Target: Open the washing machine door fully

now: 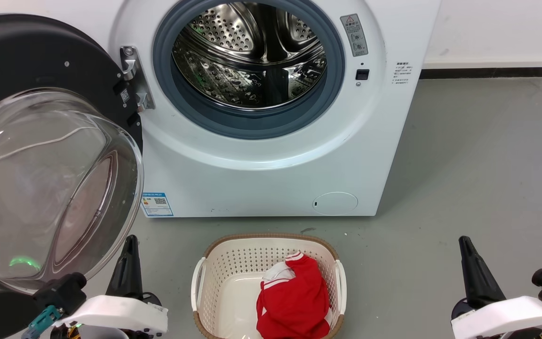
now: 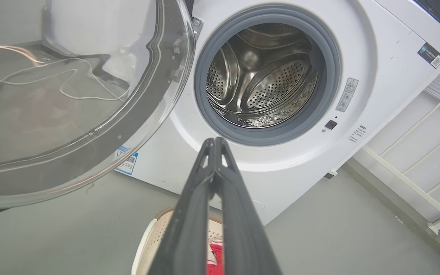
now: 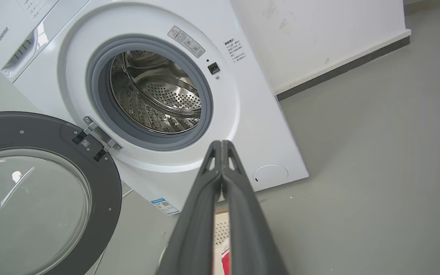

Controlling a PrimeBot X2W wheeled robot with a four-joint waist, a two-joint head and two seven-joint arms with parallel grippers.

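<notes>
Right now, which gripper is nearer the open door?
The left gripper, just beside the washing machine door; the right gripper is beyond the basket.

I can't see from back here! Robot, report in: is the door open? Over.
Left gripper shut, empty. Right gripper shut, empty. Washing machine door wide open, untouched. Basket on floor ahead.

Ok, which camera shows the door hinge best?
The head view: the hinge shows large and square-on between the door and the washing machine. The right wrist view shows it smaller and tilted. The left wrist view shows just a corner of it past the glass.
</notes>
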